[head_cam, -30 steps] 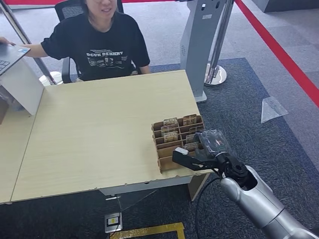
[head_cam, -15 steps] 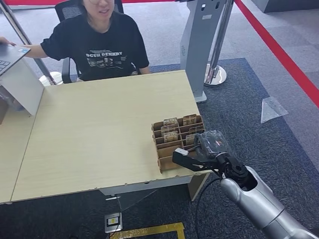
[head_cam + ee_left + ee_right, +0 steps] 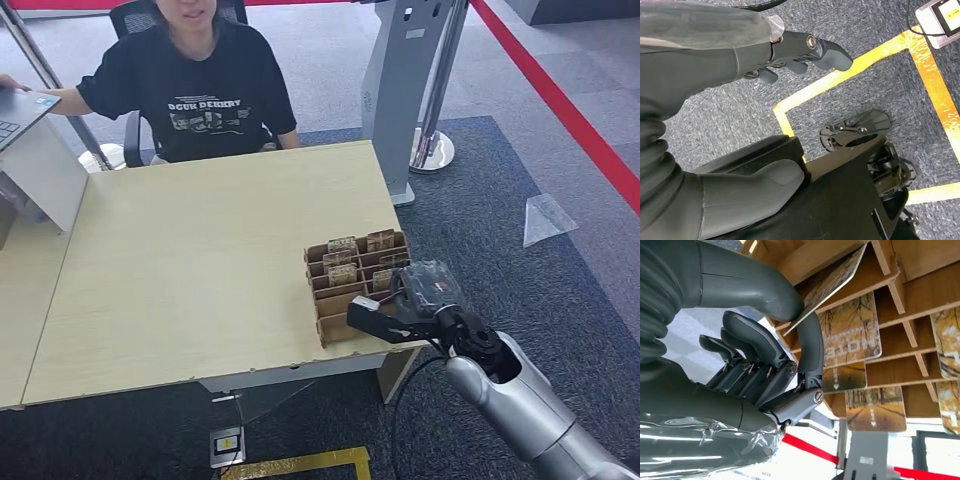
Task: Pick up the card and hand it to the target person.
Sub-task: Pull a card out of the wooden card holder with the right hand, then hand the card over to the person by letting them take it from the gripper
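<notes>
Right hand pinches a card between thumb and a finger, the card tilted at a slot of the rack on the worktop. Left hand hangs spread above the floor, holding nothing. Rack slots hold more upright cards. Thin, stiff, light and likely slippery, the card is best held by its free edge.

A pale wood-grain counter stands on dark grey carpet, which meets lighter grey floor crossed by a red tape line. Behind the counter sit a black mesh office chair and a grey metal kiosk stand. Yellow tape marks the near floor.
</notes>
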